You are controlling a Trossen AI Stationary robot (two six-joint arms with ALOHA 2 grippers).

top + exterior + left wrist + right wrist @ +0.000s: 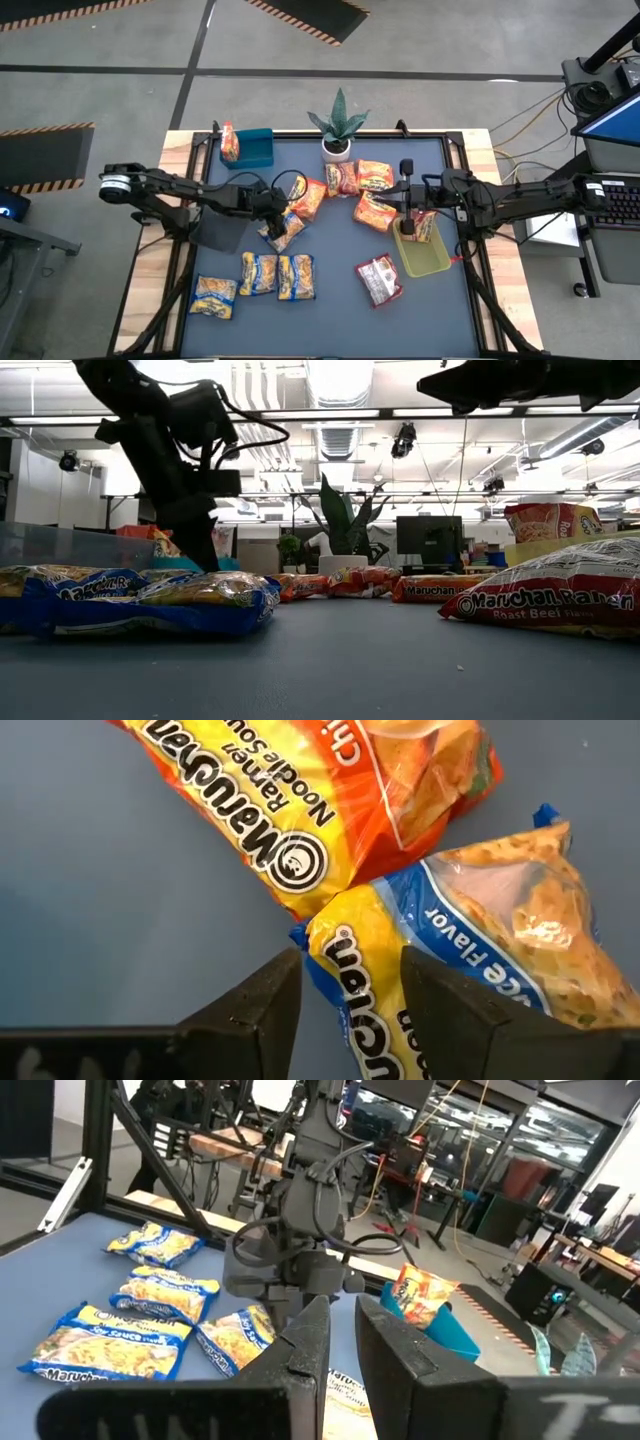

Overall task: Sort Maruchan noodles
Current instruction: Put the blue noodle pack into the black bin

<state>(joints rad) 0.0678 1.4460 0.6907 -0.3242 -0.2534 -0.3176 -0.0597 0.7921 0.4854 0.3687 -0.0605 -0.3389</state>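
Two arms: only the left is working a packet; the right hangs over the far side.
left gripper (350,995): low over mid-table, jaws part-spread and straddling the near end of a yellow-and-blue packet (470,950). No firm pinch visible yet.
target packet: flat on the blue table (330,300), its corner touching or tucked under an orange packet (330,790).
grip advice: take the crimped end seam, not the puffy middle; the film looks slick and will likely slide out of a shallow bite.
neighbour risk: I'd lift straight up and slow, so the orange one isn't dragged along.
right gripper (407,205): fingers nearly pressed together, nothing visibly held, above the orange packets beside the yellow-green bin (425,262), which already has a dark red packet standing in it.
blue bin (255,148): far-left corner beside the potted plant (338,125), one orange packet in it.
destination: unclear which bin takes yellow-and-blue; check before carrying.
remaining: three more yellow-and-blue packets (258,273) near the front left, an orange cluster (360,180) by the plant, one red-and-white packet (379,279) beside the yellow-green bin.
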